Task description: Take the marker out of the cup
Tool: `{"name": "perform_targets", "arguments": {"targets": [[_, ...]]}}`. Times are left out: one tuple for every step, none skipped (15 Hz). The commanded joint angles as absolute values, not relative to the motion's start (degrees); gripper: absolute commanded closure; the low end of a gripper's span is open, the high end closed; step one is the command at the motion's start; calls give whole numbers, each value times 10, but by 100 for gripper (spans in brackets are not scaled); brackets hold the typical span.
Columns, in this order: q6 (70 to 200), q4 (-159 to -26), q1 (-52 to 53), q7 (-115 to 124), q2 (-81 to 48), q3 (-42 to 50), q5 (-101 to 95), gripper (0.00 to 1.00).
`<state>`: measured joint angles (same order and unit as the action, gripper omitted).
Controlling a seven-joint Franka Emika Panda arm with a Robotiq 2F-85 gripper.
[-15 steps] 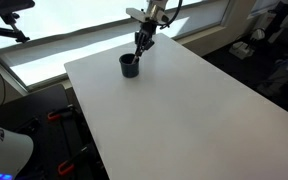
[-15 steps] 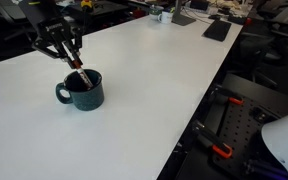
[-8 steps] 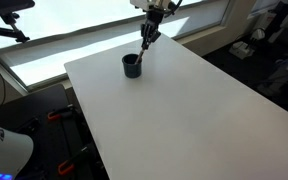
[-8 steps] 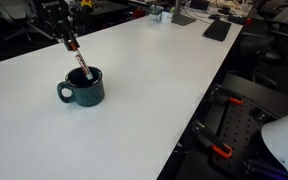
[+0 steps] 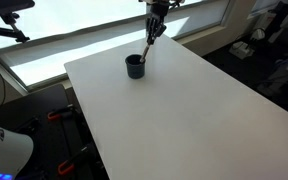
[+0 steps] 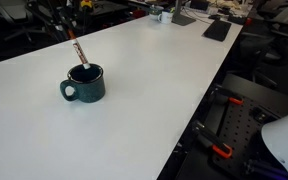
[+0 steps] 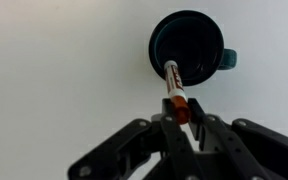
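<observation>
The white table (image 5: pixel 184 110) carries the dark cup (image 6: pixel 84 84), which stands upright, its small handle (image 7: pixel 229 61) jutting from one side; my claw (image 7: pixel 181 116) hangs above the cup, well off the table, with its fingers clamped on the upper end of the marker (image 6: pixel 77 50); the marker slants down from the claw toward the cup's mouth, and in the wrist view its lower tip lies over the dark opening; in both exterior views that tip looks level with the rim or barely inside it, and I cannot tell which. I judge the task mostly done: the grasp is made and nearly all of the marker's length is above the cup; what is left is to raise the last bit clear of the rim and carry it off to one side of the cup. The marker is short and thin; it is reddish-orange where I hold it, with a pale band below that and a pale end nearest the cup; tilted as it is, I think its tip could catch the rim.
</observation>
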<state>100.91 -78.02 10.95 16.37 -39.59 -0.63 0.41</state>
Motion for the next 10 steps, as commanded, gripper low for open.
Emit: {"name": "perform_targets", "arguments": {"targets": [[1039, -827, 111, 186, -338, 2, -10, 95], [1043, -829, 110, 187, -331, 4, -13, 95], [1047, -833, 109, 190, -324, 5, -14, 95], [1049, -835, 107, 193, -319, 5, -16, 95], [1051, -838, 105, 194, -315, 5, -17, 95], [1053, -841, 102, 194, -312, 5, -17, 95], [1054, -844, 99, 192, -310, 5, -15, 95], [1056, -847, 97, 192, -309, 4, -13, 95], [1058, -850, 93, 191, -310, 5, -11, 95], [1060, -853, 90, 190, -311, 4, -9, 95]]}}
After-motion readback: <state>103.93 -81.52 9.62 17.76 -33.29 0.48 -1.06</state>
